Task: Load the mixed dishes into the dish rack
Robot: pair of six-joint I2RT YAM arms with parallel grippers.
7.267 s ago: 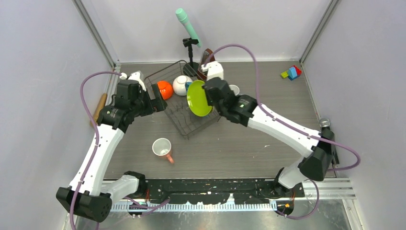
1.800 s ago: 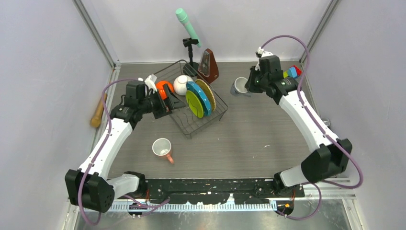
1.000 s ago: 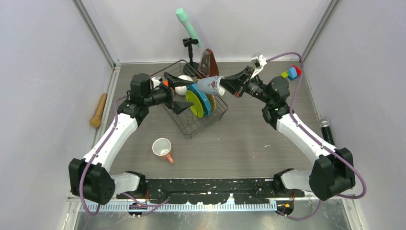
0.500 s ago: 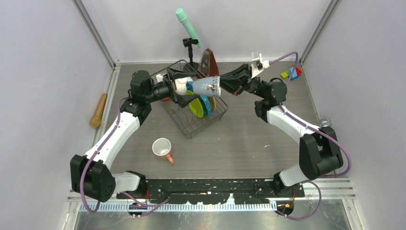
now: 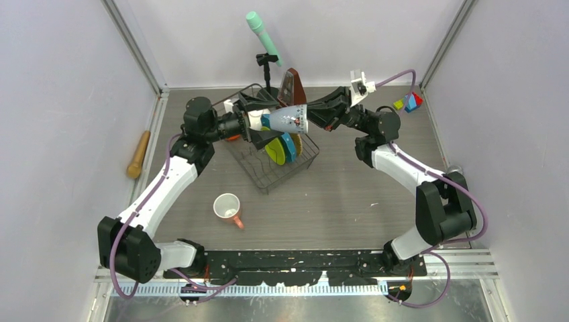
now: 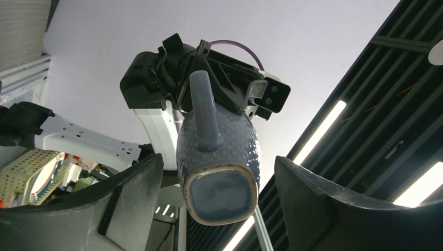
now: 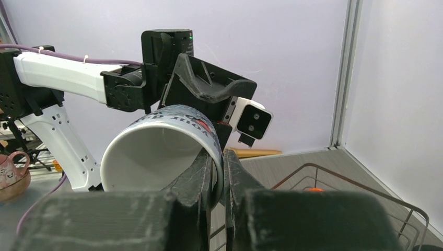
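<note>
grey and held in the air, the small grey mug (image 5: 285, 121) lies on its side between the two tools, its handle turned downward. the right tool (image 7: 218, 166) is clamped on the mug's rim, with one finger inside the mouth and one outside. the left tool (image 6: 218, 172) faces the mug's base with its jaws apart. one jaw stands on each side of the base, and a gap shows at both.

directly below the two tools sits one dish rack (image 5: 292, 172), a black wire basket on the surface. three plates stand on edge in its prongs, under the mug and nearer the right tool's side:
- one lime green plate (image 5: 272, 153)
- one blue white-dotted plate (image 5: 288, 145) just beside it
- one yellow woven-pattern plate (image 5: 297, 142) just beyond that

one orange bowl (image 5: 232, 137) shows only as a sliver under the left tool's wrist.

a second mug, the pink mug (image 5: 228, 209), lies on the surface outside the rack. it is well apart from both tools, on the side toward the arm bases.

one brown metronome (image 5: 293, 90) stands just beyond the held mug, on the far side of the tools. one wooden rolling pin (image 5: 139, 153) lies well off to the outer side of the left tool, by the wall.
</note>
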